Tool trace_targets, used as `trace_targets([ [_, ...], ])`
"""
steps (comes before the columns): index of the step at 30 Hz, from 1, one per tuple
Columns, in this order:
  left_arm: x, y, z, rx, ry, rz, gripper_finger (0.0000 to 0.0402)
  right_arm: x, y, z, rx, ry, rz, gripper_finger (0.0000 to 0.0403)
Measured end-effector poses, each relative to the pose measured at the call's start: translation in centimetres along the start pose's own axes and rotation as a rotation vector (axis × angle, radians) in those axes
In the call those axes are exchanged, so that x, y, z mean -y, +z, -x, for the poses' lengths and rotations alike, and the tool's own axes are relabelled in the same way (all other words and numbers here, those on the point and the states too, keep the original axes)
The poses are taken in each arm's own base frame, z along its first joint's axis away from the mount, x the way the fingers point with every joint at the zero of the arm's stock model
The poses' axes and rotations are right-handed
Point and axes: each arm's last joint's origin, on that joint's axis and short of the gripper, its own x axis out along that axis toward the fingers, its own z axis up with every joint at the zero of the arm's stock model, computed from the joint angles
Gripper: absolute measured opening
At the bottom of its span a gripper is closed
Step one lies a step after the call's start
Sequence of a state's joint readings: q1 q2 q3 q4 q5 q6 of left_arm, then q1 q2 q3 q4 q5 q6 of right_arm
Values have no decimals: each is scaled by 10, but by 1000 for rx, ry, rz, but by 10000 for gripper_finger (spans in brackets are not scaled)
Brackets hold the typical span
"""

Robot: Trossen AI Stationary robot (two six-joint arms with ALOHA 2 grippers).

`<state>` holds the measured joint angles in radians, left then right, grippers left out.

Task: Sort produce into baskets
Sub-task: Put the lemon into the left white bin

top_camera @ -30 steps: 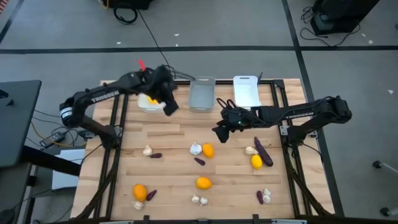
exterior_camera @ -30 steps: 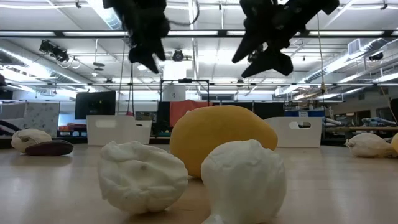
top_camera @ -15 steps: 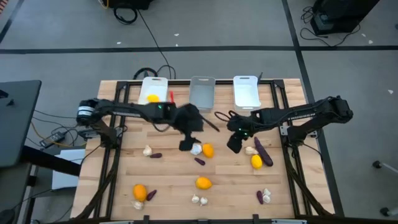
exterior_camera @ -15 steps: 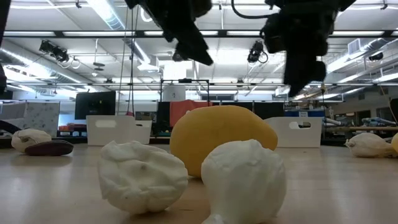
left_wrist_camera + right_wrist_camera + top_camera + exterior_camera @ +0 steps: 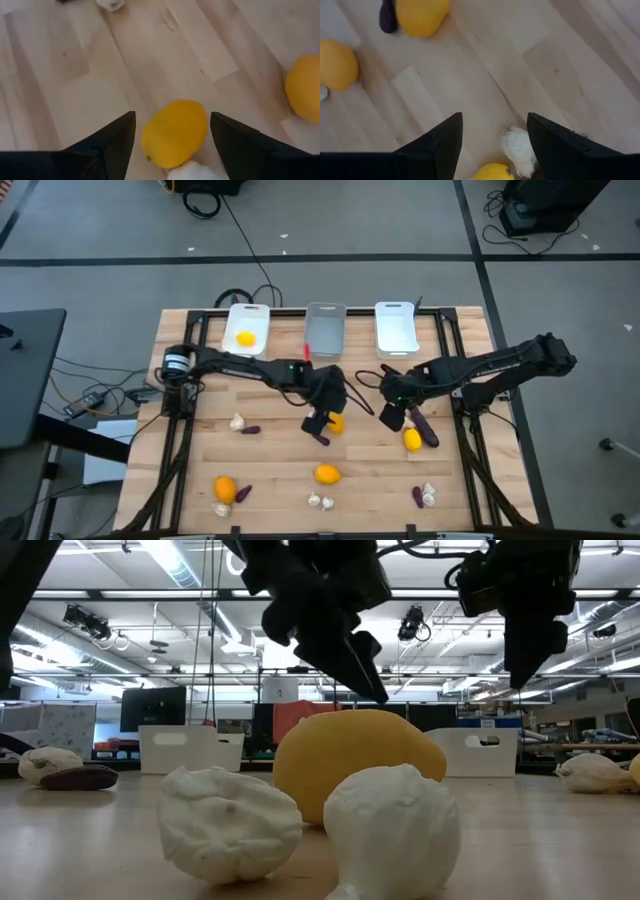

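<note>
My left gripper (image 5: 322, 420) is open, low over the table's middle. In the left wrist view its fingers (image 5: 172, 116) stand on either side of an orange-yellow fruit (image 5: 175, 132), with a garlic bulb (image 5: 192, 172) beside it. My right gripper (image 5: 392, 418) is open too; in the right wrist view (image 5: 494, 117) a garlic bulb (image 5: 519, 146) lies between its fingers on the wood. Three baskets stand at the far edge: a white one (image 5: 232, 330) holding one yellow fruit (image 5: 246, 338), a grey one (image 5: 324, 330) and another white one (image 5: 396, 327).
More produce lies on the wood: a long purple piece (image 5: 424, 425) and a yellow fruit (image 5: 412, 440) right of my right gripper, an orange fruit (image 5: 327, 473) near the front, garlic (image 5: 237, 421) and a purple piece (image 5: 251, 429) at left, and others along the near edge.
My left gripper has gone from over the left white basket toward the table's middle and down over the orange-yellow fruit. My right gripper has gone toward the near and right edges and down over the garlic bulb.
</note>
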<state>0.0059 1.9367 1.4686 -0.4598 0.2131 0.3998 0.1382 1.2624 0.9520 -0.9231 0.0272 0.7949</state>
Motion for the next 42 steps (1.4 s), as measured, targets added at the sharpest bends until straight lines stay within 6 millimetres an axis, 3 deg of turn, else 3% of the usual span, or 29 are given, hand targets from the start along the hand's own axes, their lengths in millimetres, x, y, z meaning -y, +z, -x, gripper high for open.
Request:
trace_targets([
  [8, -3, -4, -17, -88, -3, -177, 306, -1, -6, 1, -20, -25, -73, 252],
  [14, -2, -11, -29, -136, -24, -193, 359, -4, -10, 1, -10, -31, -99, 266],
  [18, -1, -14, -36, -145, -34, -207, 366, -7, -12, 1, 1, -31, -88, 270],
  [26, -2, -17, -48, -144, -35, -249, 314, -9, -9, 1, 37, -16, -114, 270],
  [35, -4, -18, -53, -140, -15, -121, 203, -10, -9, 1, 42, -8, -151, 262],
  [42, -29, -2, -30, -122, 24, 101, 206, -9, -8, 1, 61, -29, -176, 252],
])
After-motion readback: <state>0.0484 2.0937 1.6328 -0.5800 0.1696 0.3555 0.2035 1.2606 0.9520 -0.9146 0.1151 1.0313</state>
